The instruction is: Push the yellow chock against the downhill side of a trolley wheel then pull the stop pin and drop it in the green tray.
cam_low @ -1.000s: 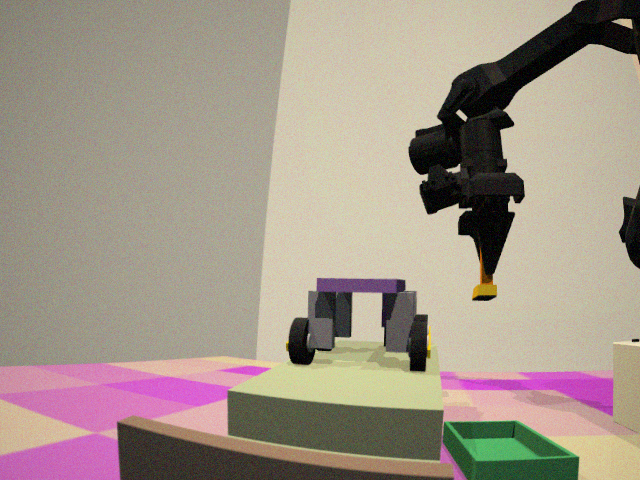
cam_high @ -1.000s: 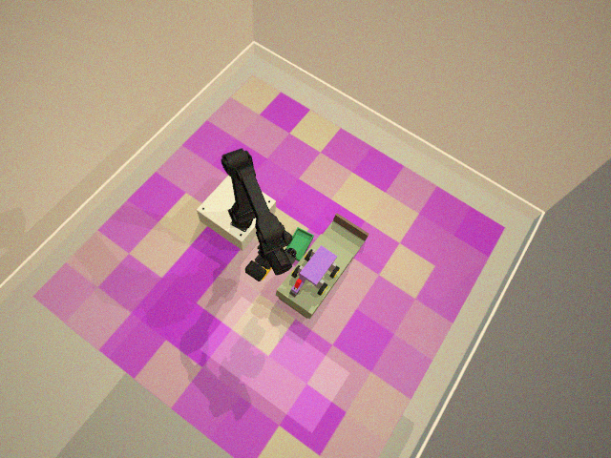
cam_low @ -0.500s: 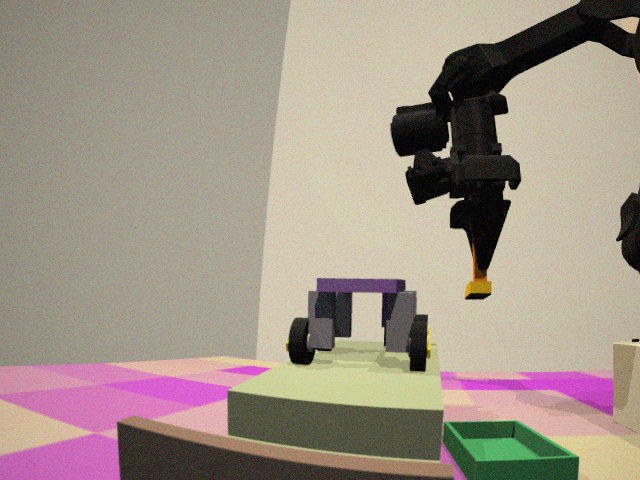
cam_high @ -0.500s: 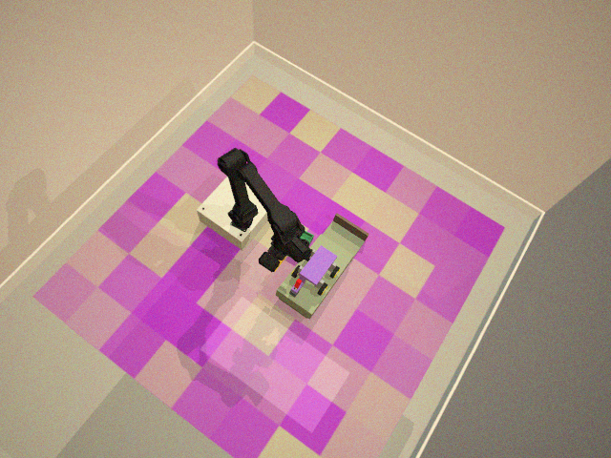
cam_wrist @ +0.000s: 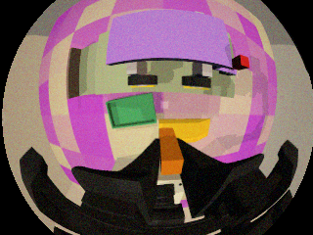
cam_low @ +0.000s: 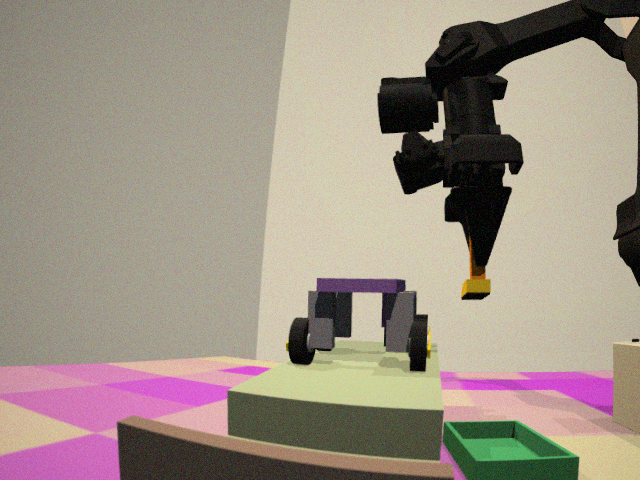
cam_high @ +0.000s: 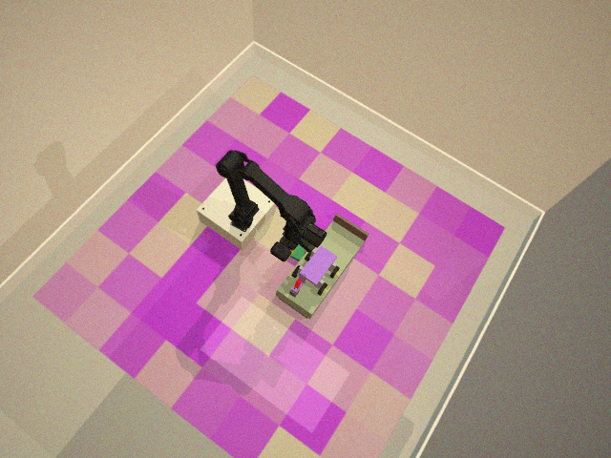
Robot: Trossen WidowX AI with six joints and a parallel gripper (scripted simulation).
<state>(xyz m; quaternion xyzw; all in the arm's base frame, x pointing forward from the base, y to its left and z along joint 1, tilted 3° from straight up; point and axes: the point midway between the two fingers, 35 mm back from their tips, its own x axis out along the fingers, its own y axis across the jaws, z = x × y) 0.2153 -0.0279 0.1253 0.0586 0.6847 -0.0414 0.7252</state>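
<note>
Aloft: one chock (cam_low: 475, 288) (fingers (cam_low: 483, 232) clamped).

The tool (cam_low: 478, 258) is hanging above the worktop's right side, gripping the yellow chock (cam_low: 476, 288) by its orange handle (cam_low: 473, 260). The trolley (cam_low: 360, 322) is standing on the ramp (cam_low: 336, 403) beside the green tray (cam_low: 509, 454).

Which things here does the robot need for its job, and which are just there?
Needed:
- yellow chock, held in the gripper
- trolley
- ramp
- red-headed stop pin
- green tray

Just there:
- checkered floor
- white pedestal
- brown curved board
</note>
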